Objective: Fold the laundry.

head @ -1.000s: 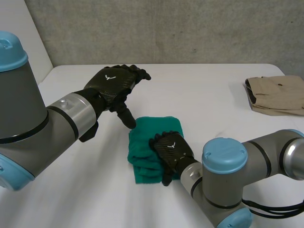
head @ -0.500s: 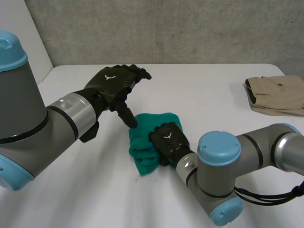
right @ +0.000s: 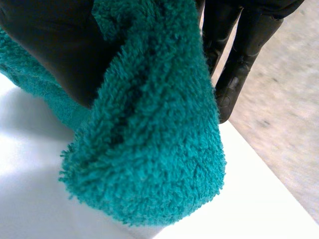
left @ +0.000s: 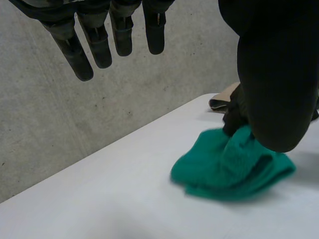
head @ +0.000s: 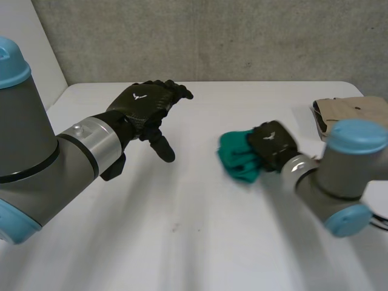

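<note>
Left hand [head: 145,104] hovers above the bench [head: 182,242], left of centre, fingers [left: 82,62] straight and spread, holding nothing. Just right of centre the green terry towel [head: 235,156] is bunched into a small bundle, low at the bench surface; cannot tell whether its underside touches. Right hand [head: 273,144] is clamped on the towel's right side: the right wrist view shows the pile pinched between thumb and fingers [right: 230,74], with a fat fold hanging below. Far right, near the bench edge, lies a folded beige garment [head: 354,118], well apart from the towel. Judged step: carrying the folded towel over toward that beige piece. To do it well: hold the pinch firm so the layers don't slide, travel low and level, lay the hanging fold down first, flatten it, then let go. Left hand is best kept clear of the path.
</note>
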`<act>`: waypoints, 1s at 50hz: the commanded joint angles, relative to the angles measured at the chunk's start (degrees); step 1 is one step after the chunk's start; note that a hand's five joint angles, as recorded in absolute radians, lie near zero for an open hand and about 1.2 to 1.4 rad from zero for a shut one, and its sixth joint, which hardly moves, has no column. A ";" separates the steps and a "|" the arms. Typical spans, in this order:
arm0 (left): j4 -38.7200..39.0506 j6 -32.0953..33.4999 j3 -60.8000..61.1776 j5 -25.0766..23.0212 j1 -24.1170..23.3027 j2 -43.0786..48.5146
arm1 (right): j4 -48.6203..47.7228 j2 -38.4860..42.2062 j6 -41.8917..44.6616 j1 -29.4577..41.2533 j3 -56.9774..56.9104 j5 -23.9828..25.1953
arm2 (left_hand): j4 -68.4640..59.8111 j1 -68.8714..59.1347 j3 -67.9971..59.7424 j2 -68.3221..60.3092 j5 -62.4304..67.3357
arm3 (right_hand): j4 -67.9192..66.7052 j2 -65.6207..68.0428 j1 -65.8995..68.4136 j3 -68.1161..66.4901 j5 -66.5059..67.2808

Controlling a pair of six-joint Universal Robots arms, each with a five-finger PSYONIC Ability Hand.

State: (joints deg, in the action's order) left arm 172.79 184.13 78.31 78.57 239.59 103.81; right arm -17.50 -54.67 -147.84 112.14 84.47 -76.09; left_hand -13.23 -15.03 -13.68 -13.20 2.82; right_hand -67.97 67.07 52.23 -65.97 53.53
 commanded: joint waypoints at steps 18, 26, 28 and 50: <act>0.61 0.00 0.44 0.09 0.62 0.08 | 6.01 16.51 8.04 -20.64 -49.35 20.71 | -1.03 0.78 -0.57 -1.05 1.43 | -12.03 12.93 27.77 -14.03 16.47; 0.88 0.00 0.79 0.18 0.62 0.08 | -2.62 25.48 -9.73 -27.15 -68.20 19.31 | -1.19 0.61 -0.74 -1.22 1.60 | -12.03 12.93 27.77 -14.03 16.47; 0.96 0.00 0.96 0.18 0.62 0.08 | -2.63 27.68 -10.62 -28.55 -70.22 19.31 | -1.19 0.61 -0.74 -1.22 1.60 | -12.03 12.93 27.77 -14.03 16.47; 2.19 -0.44 1.93 0.27 -0.17 1.05 | 0.89 43.43 -3.25 -36.82 -66.81 30.29 | -1.36 0.44 -0.91 -1.39 1.76 | -12.03 12.93 27.77 -14.03 16.47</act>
State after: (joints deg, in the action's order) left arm 174.82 183.90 80.36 78.83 239.49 104.51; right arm -17.88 -10.21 -155.53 75.55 14.11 -48.36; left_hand -13.23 -15.03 -13.69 -13.20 2.82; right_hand -68.03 67.07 52.17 -67.11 55.29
